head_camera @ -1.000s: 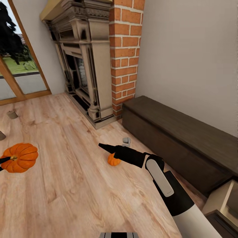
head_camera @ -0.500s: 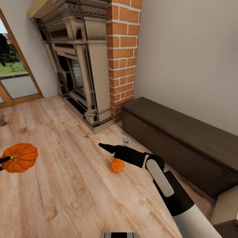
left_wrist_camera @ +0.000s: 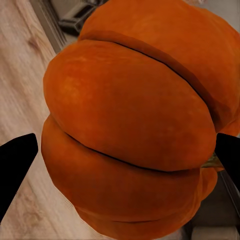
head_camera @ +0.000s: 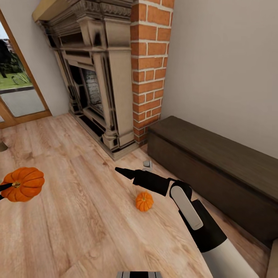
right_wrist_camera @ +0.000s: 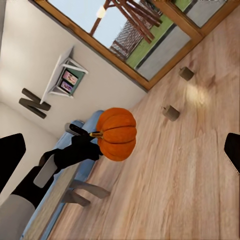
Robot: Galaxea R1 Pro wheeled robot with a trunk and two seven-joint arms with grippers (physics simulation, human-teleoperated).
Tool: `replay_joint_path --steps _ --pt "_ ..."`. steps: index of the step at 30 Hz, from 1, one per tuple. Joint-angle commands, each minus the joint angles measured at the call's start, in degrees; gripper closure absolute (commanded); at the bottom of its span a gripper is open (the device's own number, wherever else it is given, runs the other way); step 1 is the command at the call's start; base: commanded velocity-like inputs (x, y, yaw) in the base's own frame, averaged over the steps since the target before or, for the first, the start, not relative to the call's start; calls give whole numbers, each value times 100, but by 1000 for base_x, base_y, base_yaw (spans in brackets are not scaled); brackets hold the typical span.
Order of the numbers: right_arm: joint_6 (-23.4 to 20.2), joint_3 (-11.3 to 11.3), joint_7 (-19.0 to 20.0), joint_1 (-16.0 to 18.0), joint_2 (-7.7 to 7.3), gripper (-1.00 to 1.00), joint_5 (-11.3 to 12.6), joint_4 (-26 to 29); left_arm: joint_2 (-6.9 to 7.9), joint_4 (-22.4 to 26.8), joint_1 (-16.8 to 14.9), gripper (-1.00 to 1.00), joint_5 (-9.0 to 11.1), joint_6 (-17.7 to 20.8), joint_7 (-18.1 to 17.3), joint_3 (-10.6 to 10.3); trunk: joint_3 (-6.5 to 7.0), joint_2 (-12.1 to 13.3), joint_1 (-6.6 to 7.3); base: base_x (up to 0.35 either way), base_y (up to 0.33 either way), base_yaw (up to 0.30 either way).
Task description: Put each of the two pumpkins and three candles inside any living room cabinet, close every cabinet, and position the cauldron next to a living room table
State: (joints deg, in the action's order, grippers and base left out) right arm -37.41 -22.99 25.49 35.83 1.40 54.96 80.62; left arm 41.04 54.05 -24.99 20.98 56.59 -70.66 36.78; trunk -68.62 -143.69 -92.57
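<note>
Left end effector [right_wrist_camera: 82, 145] grips ribbed orange pumpkin [head_camera: 22, 183], likely for the long dark-brown wooden cabinet [head_camera: 216, 170]; right end effector [head_camera: 120, 170] open, empty.

head camera moved forward | floor pumpkin [head_camera: 144, 201] emerges from behind right gripper [head_camera: 119, 170] | cabinet [head_camera: 216, 170] unmoved

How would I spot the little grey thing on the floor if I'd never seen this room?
Find the red brick column beside the fireplace. At its foot, near the end of the long dark cabinet, a tiny grey thing shows against the wooden floor. Unlike the small orange pumpkin nearby, it is dull grey and smaller.
</note>
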Motion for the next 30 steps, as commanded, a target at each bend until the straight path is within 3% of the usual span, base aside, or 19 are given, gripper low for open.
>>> replay_joint_path --steps 1,7,22,30 --pt "-31 5 0 3 1 -100 23 2 0 0 -6 100 54 62 -12 4 -4 -2 -1 263 6 0" --pt "-30 8 -15 3 2 -100 23 -33 0 0 -6 100 56 62 -14 4 0 -2 -1 158 56 -29" --pt "94 14 -27 3 9 -100 23 -222 9 0 -6 100 56 62 -11 13 80 -2 -1 121 222 -230" --pt "125 21 -41 3 11 -100 20 -478 -6 39 -6 100 73 62 -23 -18 125 -2 -1 -136 225 -241"
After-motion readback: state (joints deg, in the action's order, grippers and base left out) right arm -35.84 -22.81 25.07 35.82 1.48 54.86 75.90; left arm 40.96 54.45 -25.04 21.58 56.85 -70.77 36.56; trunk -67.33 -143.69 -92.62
